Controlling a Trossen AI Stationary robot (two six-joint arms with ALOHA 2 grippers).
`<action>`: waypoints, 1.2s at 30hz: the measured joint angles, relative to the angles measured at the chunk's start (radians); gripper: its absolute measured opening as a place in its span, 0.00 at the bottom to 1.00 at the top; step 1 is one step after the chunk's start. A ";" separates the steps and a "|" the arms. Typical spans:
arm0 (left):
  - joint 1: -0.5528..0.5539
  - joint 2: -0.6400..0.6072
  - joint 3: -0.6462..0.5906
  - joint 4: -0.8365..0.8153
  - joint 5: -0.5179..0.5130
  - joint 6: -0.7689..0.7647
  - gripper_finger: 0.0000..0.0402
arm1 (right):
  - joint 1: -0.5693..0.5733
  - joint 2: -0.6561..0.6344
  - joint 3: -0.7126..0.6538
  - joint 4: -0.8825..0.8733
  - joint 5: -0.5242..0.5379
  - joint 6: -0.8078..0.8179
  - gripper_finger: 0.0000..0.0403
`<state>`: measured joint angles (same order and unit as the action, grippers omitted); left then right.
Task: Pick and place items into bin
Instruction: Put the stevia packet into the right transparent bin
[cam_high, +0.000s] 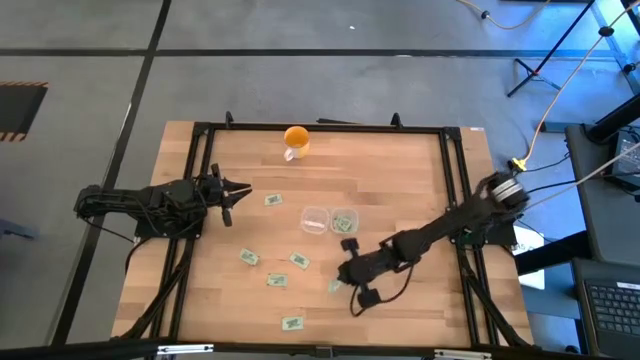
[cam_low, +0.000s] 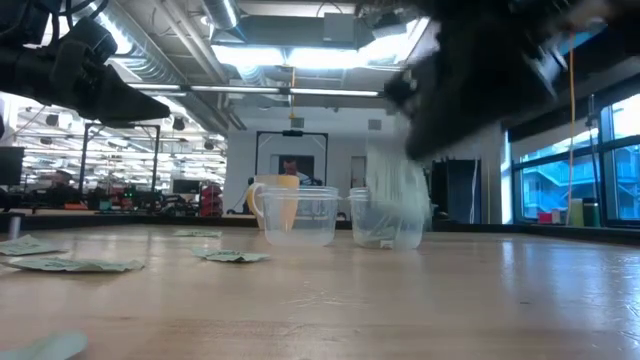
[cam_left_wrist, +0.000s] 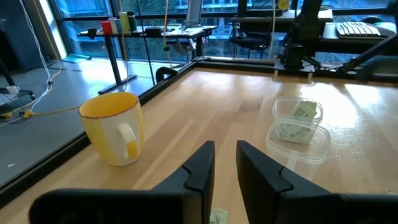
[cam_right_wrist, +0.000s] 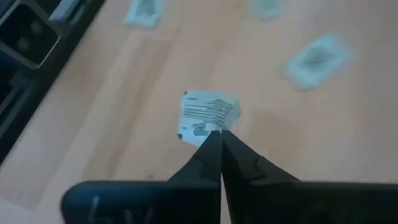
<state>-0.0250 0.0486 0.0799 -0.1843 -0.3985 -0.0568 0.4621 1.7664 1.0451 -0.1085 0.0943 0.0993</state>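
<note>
Several pale green packets (cam_high: 277, 281) lie flat on the wooden table. Two clear bins stand mid-table: one (cam_high: 315, 219) looks empty, the other (cam_high: 345, 221) has packets lying in it. My right gripper (cam_high: 346, 274) is over the near middle of the table, shut on one packet (cam_right_wrist: 208, 114). In the low view that packet shows as a pale blur (cam_low: 395, 190) under the dark gripper. My left gripper (cam_high: 236, 190) waits at the table's left, open, holding nothing (cam_left_wrist: 225, 163). Another packet (cam_left_wrist: 217, 216) lies below its fingers. My right gripper pinches the packet by one edge (cam_right_wrist: 214, 129) between its two fingertips, coming from above and slanting down. The packet's white printed face shows. It is lifted clear of the table and sticks out beyond the fingertips.
A yellow cup (cam_high: 296, 140) stands near the far edge, seen close by in the left wrist view (cam_left_wrist: 115, 127). A black frame (cam_high: 205, 128) runs round the tabletop. Bare wood lies right of the bins and along the far side.
</note>
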 joint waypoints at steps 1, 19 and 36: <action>0.000 0.000 0.000 0.000 0.000 0.000 0.15 | -0.001 -0.035 -0.001 -0.033 0.025 -0.004 0.01; 0.000 0.000 0.000 0.001 -0.001 0.000 0.15 | -0.298 -0.253 -0.056 -0.359 0.269 -0.016 0.00; 0.000 0.000 0.000 0.001 -0.001 0.000 0.15 | -0.357 -0.172 -0.087 -0.287 0.137 0.008 0.03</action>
<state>-0.0247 0.0486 0.0799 -0.1833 -0.3992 -0.0566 0.1055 1.5940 0.9585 -0.3951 0.2314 0.1069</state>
